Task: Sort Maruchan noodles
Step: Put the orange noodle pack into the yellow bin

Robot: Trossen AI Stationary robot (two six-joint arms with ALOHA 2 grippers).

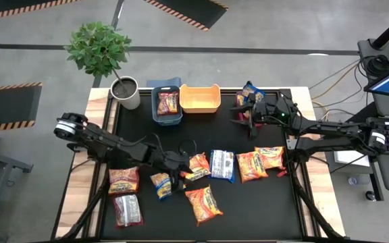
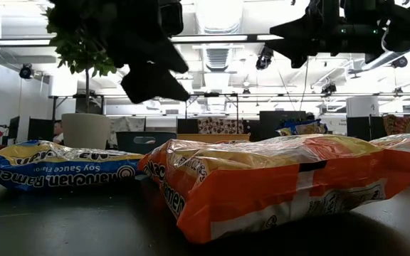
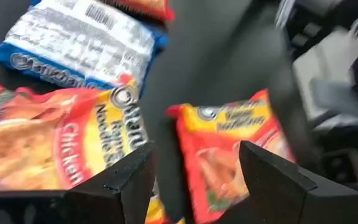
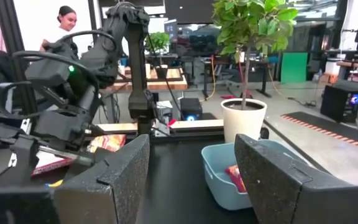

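Observation:
Several Maruchan packets lie flat across the near half of the black table: orange ones [image 1: 203,204] [image 1: 252,165] [image 1: 270,157] [image 1: 198,165], a blue one [image 1: 221,165], a small blue-yellow one [image 1: 161,185], and two at the left [image 1: 123,179] [image 1: 127,209]. A red packet [image 1: 167,102] lies in the blue bin [image 1: 155,108]. Another blue packet [image 1: 252,90] sits near the far edge. My left gripper [image 1: 181,167] [image 3: 194,177] is open above the orange packets [image 3: 229,155] at mid-table and touches none. My right gripper [image 1: 243,113] [image 4: 191,180] is open, raised and empty, right of the bins.
A yellow bin [image 1: 200,106] stands beside the blue bin at the far edge. A potted plant [image 1: 123,91] stands at the far left corner. Bare black mat lies between the bins and the packet row. A person [image 4: 61,25] is in the room beyond the table.

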